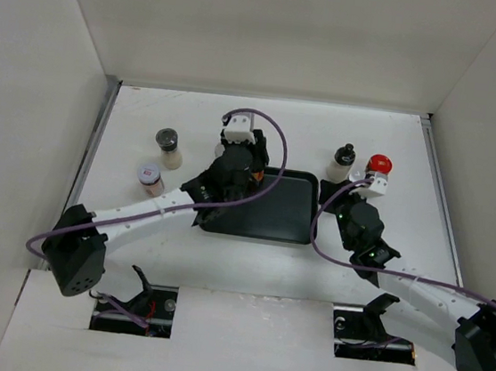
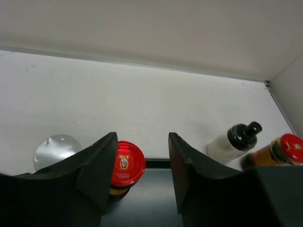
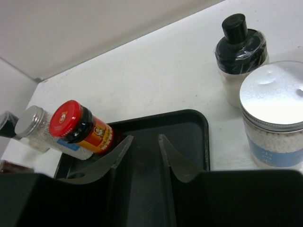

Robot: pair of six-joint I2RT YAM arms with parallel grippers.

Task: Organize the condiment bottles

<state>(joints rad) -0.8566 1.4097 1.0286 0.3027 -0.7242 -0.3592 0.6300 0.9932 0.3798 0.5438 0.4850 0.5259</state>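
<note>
Black fingers of the left gripper [image 2: 141, 142] fill the bottom of the left wrist view, spread apart with nothing between them. A red-capped jar [image 2: 127, 163] stands at the far edge of the black tray [image 2: 151, 198], just beside the finger on the picture's left and partly hidden by it. A silver-capped jar [image 2: 57, 147] sits left of it on the white table [image 2: 142, 94]. At right a black-capped bottle [image 2: 234, 142] stands near a second red-capped jar [image 2: 286, 149].

The right gripper [image 3: 144, 139] hangs over the tray with its fingers parted and empty. At the frame's lower right, close by, is a silver-lidded jar with a blue label [image 3: 272, 113], off the tray, and the black-capped bottle is just behind it.

From above, a dark-capped jar [image 1: 168, 145] and a pink-lidded jar [image 1: 149, 176] stand near each other at centre left, left of the tray and clear of both arms.
</note>
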